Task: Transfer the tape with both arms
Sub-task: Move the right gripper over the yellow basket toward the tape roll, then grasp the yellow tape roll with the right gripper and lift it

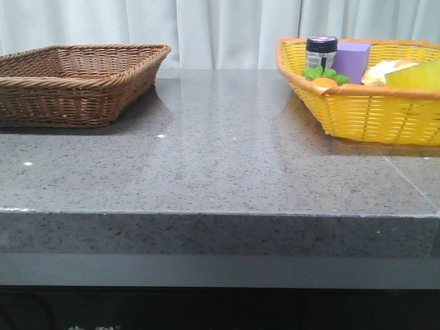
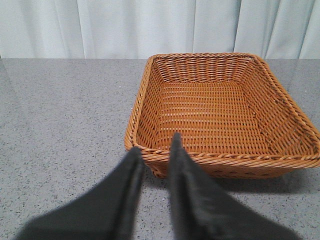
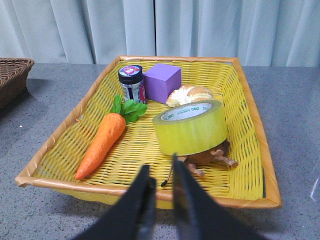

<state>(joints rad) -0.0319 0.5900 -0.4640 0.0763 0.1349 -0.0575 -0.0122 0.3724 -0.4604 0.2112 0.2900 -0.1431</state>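
Observation:
The tape (image 3: pixel 190 127), a wide yellow translucent roll with a white core and green print, lies tilted in the yellow basket (image 3: pixel 150 192), propped on a brown toy (image 3: pixel 212 156). In the front view only a yellow piece of the tape (image 1: pixel 412 74) shows, at the basket's right end. My right gripper (image 3: pixel 161 164) hovers open just outside the basket's near rim, a narrow gap between its fingers and nothing in them. My left gripper (image 2: pixel 156 145) is open and empty too, in front of the near wall of the brown basket (image 2: pixel 225 165). Neither arm shows in the front view.
The yellow basket (image 1: pixel 364 113) also holds a carrot (image 3: pixel 102 142), a dark jar (image 3: pixel 131 82), a purple block (image 3: pixel 161 82) and a bread roll (image 3: pixel 190 94). Nothing lies inside the brown basket (image 1: pixel 69 96), which stands at the table's back left. Grey stone table (image 1: pixel 220 158) lies between the baskets.

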